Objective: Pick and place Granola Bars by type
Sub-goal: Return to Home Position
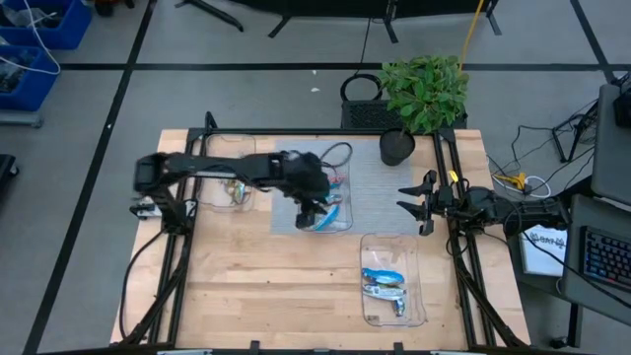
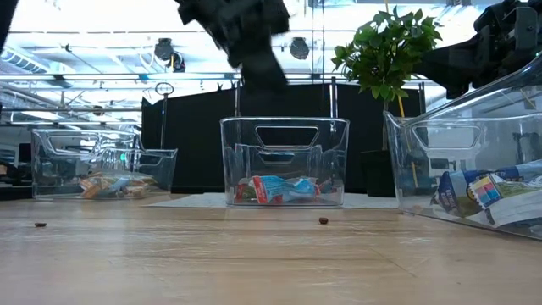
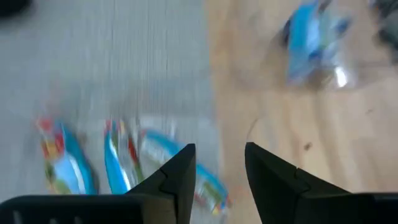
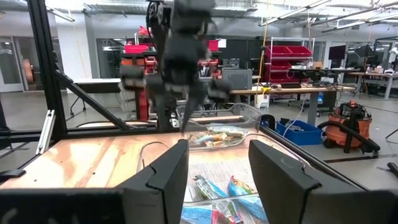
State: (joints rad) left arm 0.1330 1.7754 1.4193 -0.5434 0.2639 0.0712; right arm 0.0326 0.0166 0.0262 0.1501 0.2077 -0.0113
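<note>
Altogether three clear bins [image 2: 284, 127] hold Granola Bars [image 2: 284, 189]; left gripper [image 3: 219, 149] hangs over one.

Tan Granola Bars [image 1: 234, 193] lie heaped near the bench's [image 1: 256, 286] left edge; red-and-blue bars [image 1: 333, 209] at centre; blue-and-white bars [image 1: 385, 283] near the front right corner. All wrapped.

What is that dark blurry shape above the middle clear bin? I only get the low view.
Observer: That is the left gripper. From above, its arm stretches in from the left side of the table to over the middle bin.
Visitor: Is it holding a bar?
Observer: No. Its wrist view shows it open and empty, with red-and-blue bars lying below.
Visitor: Where is the other arm?
Observer: The right gripper sits open near the table's right edge, by the grey mat.
</note>
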